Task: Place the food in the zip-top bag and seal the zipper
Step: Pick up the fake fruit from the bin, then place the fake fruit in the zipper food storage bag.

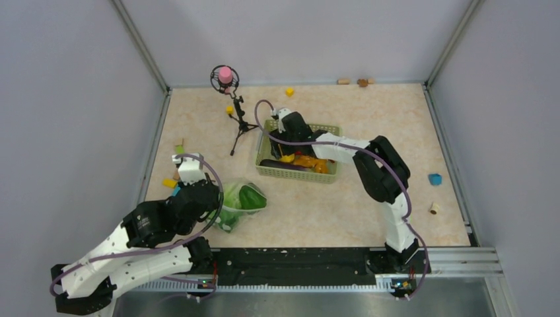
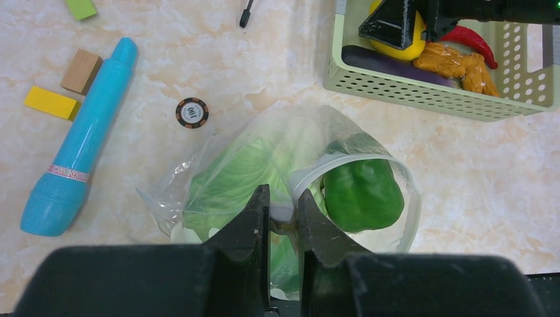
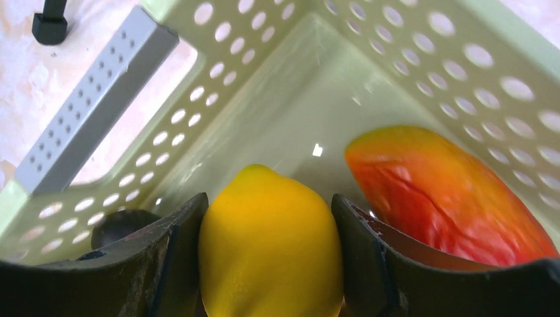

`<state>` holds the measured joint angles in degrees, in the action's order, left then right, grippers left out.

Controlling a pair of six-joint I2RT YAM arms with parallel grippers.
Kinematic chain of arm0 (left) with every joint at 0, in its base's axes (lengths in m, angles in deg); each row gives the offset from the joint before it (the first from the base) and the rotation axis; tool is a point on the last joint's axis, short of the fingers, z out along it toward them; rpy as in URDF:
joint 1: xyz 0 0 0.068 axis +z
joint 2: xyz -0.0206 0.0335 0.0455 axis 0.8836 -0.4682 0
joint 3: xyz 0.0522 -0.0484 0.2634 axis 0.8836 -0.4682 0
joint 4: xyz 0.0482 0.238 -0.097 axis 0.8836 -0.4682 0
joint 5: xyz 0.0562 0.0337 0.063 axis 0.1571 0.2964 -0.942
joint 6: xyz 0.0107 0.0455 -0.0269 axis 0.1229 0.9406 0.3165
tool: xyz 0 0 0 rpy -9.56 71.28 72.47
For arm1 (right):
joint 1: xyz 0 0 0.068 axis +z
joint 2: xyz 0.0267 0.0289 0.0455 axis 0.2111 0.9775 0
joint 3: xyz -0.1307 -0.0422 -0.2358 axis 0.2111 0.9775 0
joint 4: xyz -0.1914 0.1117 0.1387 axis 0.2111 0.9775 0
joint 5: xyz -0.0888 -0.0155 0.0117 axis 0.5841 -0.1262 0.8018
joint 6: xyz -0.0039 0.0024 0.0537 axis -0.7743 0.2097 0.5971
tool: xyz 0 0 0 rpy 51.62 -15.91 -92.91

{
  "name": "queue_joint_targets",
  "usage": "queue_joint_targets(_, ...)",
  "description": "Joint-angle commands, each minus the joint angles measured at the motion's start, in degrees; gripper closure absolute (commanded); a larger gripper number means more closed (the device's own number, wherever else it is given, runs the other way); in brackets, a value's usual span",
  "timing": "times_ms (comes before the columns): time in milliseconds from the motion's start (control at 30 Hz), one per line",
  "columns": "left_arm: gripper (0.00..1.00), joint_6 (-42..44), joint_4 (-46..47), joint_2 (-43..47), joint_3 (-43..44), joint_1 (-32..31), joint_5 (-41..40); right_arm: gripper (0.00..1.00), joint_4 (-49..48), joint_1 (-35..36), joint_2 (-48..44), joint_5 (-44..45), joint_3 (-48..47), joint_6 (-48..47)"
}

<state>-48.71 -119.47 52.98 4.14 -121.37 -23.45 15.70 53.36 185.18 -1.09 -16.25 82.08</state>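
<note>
From above, we see the left claw [image 1: 212,210] at the lower left of the frame. It sits at the near edge of the zip-top bag [image 1: 241,184], which lies on the tabletop [image 1: 343,211] with the cabbage [image 1: 230,201] and green pepper [image 1: 251,197] inside. Near the centre sits the green basket [image 1: 298,176]. The right claw [image 1: 285,140] reaches into its left end, and the arm covers part of the contents; the eggplant [image 1: 280,165] and orange pieces [image 1: 312,162] show beside it. A small tripod [image 1: 238,125] topped with a pink ball stands just left of the basket.

In the left wrist view, the left claw [image 2: 282,198] is nearly pressed together, pinching the zipper [image 2: 300,177] at the bag's open mouth. The pepper sits at the opening, with the cabbage left of it. A blue tube [image 2: 79,142], a yellow block [image 2: 51,104], a wooden block [image 2: 82,71] and a round chip [image 2: 192,113] lie at the upper left, apart from the bag. At the upper right, the right claw's black fingers hide the top of the lemon [image 2: 403,46] in the basket, with a red chili [image 2: 474,41] beside it.

In the right wrist view, the right claw [image 3: 267,205] has one finger against each flank of the lemon, which rests on the basket floor. An orange-red piece [image 3: 449,191] lies just right of it, close to the right finger. Something dark lies half hidden under the left finger; we cannot tell what it is.
</note>
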Motion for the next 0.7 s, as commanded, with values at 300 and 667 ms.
queue_joint_targets(300,1.00,1.28,4.24,1.24,-0.17,0.21,1.63,0.67,-19.41,5.00,-29.89,0.20,20.00,3.51)
queue_joint_targets(667,1.00,2.07,5.51,2.02,-0.76,0.15,3.81,0.67,-40.38,17.26,-38.28,-18.92,31.96,10.32)
